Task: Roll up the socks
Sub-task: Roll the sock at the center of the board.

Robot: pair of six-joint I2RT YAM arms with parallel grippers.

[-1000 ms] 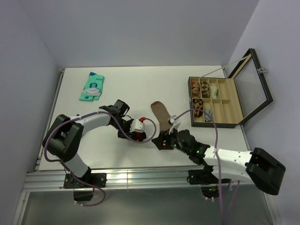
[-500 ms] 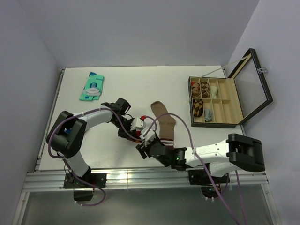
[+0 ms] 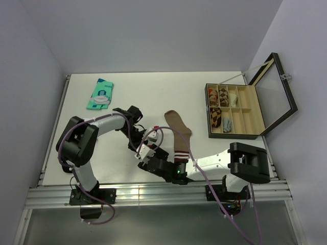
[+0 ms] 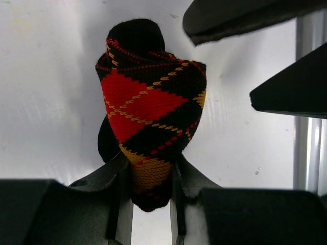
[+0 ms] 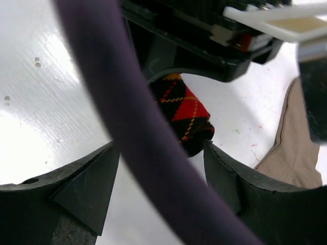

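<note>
Now we see the left claw (image 4: 148,191) clamped on the lower end of the rolled black argyle sock (image 4: 148,107), both fingers pressed into the fabric, with the roll standing out over the white desk (image 4: 46,102). The right claw (image 5: 159,153) stands wide apart and grips nothing. That same roll sits just ahead of its fingers, and a purple cable (image 5: 127,127) crosses its view. The tan sock (image 3: 178,127) lies flat on the desk just beside both claws, its maroon striped cuff toward the near edge.
</note>
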